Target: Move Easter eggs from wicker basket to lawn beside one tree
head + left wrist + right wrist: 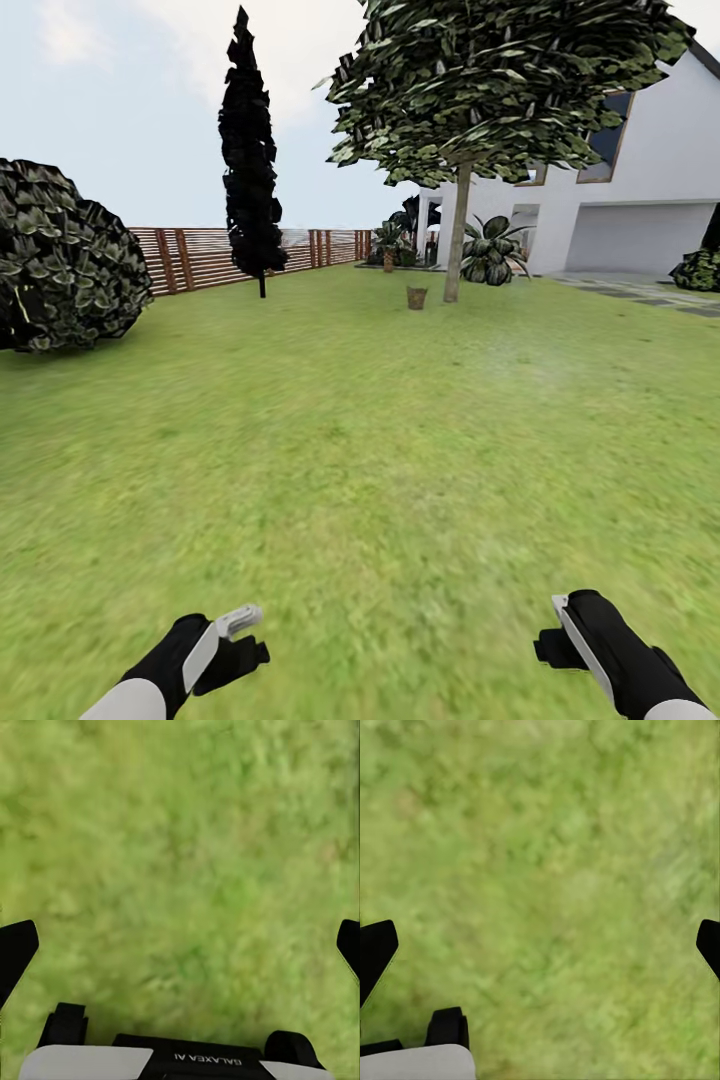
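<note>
ok, small brown wicker basket (pixel 416 297) is sitting far off on the wide green lawn (pixel 400 450), just beside the grey-trunked leafy tree (pixel 457 235). left gripper (pixel 180 945) and right gripper (pixel 540 945) are hanging over grass, jaws spread wide, gripping nothing.

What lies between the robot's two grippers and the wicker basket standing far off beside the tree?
Only bare lawn: the head view shows open grass from the left gripper and right gripper up to the wicker basket.
</note>
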Robot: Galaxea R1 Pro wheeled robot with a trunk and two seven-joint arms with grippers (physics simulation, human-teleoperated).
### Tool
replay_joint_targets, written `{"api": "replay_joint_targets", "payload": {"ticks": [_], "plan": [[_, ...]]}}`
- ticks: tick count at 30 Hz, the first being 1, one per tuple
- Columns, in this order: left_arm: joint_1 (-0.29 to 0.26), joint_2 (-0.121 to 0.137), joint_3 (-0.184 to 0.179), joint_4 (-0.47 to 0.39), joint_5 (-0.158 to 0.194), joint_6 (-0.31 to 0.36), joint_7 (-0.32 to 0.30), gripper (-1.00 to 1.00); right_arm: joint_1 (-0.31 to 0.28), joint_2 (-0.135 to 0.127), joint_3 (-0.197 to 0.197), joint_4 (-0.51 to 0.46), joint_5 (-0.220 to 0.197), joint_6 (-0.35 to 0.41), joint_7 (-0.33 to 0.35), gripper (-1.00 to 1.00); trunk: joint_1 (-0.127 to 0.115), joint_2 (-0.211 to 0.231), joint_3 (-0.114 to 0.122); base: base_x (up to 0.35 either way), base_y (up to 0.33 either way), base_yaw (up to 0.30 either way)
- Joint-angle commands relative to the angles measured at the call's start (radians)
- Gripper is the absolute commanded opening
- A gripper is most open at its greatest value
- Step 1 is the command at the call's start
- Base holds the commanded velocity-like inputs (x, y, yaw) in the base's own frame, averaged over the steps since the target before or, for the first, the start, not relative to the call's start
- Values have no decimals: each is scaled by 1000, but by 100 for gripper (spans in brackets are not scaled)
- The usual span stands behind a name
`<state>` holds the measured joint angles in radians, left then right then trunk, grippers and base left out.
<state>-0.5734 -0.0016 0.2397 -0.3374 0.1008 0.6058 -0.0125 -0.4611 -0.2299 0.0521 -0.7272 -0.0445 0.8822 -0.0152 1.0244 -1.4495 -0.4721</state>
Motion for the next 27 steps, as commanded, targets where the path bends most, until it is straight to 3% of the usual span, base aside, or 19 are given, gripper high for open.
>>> {"api": "replay_joint_targets", "payload": {"ticks": [1, 4, 7, 10, 27], "plan": [[0, 1, 2, -2, 8, 5, 2, 100, -1, -1, 5, -1, -4, 4, -2, 100, 1, -1, -1, 343, 0, 0], [0, 12, 3, -5, 8, 0, 55, 100, -1, 1, 5, 0, -3, 4, -3, 100, 1, -1, -1, 343, 0, 0], [0, 14, 3, -14, 14, -2, 195, 100, -1, 4, 5, 0, -2, 3, -5, 100, 1, -1, -1, 343, 0, 0], [0, 11, 4, -16, 18, -3, 239, 100, -1, 5, 6, 0, -2, 3, -6, 100, 1, -1, -1, 343, 0, 0], [0, -5, 1, -9, 17, -3, 249, 100, -1, 8, 6, 2, -1, 3, -6, 100, 1, -1, -1, 343, 0, 0]]}}
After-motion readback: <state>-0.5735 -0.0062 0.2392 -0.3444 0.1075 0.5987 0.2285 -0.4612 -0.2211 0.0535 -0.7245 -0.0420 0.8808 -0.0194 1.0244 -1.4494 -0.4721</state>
